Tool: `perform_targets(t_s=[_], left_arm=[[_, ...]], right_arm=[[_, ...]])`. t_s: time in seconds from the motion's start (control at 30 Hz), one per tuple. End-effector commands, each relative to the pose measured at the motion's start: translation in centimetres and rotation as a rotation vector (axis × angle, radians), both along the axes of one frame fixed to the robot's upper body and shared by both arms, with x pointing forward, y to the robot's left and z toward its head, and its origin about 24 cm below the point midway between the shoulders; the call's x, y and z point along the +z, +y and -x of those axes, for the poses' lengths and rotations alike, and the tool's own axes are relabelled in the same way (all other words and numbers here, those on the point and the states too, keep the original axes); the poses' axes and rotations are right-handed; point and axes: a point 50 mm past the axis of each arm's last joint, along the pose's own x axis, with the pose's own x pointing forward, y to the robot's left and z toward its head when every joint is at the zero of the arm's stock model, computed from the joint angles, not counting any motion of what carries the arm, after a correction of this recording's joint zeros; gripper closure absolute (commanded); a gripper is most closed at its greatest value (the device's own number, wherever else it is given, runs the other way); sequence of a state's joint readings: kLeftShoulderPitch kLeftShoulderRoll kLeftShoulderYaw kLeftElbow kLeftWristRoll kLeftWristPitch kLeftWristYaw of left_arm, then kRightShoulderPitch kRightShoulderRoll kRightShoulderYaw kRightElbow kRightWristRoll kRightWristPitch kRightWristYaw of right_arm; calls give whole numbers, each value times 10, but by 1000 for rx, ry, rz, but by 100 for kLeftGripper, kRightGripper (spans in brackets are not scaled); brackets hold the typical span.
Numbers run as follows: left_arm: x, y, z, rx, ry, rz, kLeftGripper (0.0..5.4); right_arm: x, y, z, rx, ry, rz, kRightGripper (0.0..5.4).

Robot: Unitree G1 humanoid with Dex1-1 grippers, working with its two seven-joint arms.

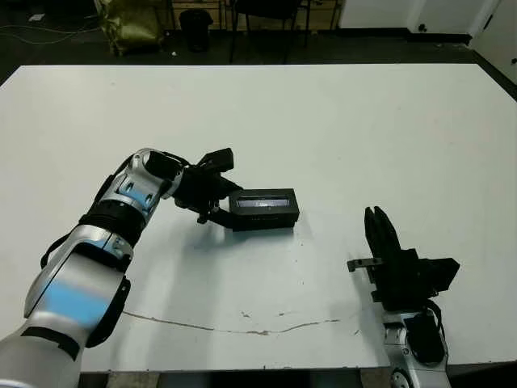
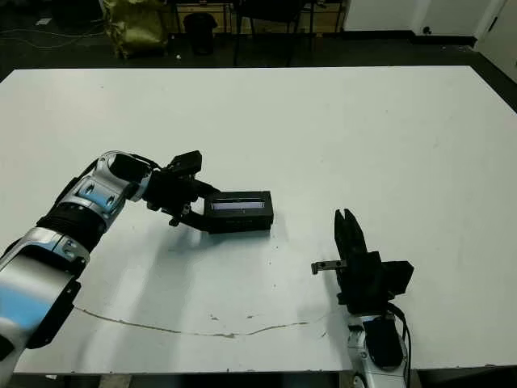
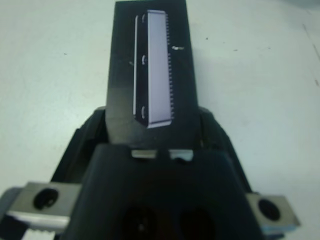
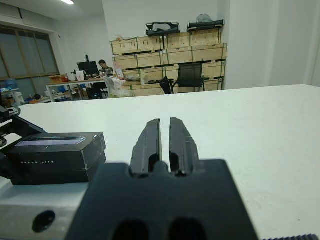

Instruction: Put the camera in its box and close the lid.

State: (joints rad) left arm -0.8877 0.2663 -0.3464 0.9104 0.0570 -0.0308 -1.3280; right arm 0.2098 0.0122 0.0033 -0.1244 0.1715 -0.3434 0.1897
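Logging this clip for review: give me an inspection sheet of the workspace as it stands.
Surface: white table, a thin crack-like line near the front edge.
Job's things: box closed, lid on with grey strip up; camera not visible.
Clutter: nothing seen.
Grippers: left gripper at the box's end, jaws on either side of it; right gripper apart from it, jaws shut, empty.
Cables: some on the floor beyond.
Surroundings: chairs, shelves, a seated person far off.

Even, bright overhead light, mild softness.
Soft shadows fall on the white counter (image 1: 339,129); the left wrist view is blurred, and the far room is dim.
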Motion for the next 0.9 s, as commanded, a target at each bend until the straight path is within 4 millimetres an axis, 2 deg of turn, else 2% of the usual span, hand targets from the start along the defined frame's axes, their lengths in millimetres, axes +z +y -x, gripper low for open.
perform_targets(t_s=[0.03, 0.23, 0.6, 0.9], left_arm=[[-16, 15, 3, 91, 9, -70, 279], [-12, 13, 2, 110, 1, -37, 279], [16, -1, -8, 117, -14, 75, 279], [45, -9, -14, 85, -97, 99, 279]], right_arm=[[-4, -3, 2, -10, 21, 4, 540], [-4, -2, 2, -16, 38, -2, 540], [-4, -1, 2, -10, 37, 2, 540], [-4, -1, 1, -6, 41, -6, 540]])
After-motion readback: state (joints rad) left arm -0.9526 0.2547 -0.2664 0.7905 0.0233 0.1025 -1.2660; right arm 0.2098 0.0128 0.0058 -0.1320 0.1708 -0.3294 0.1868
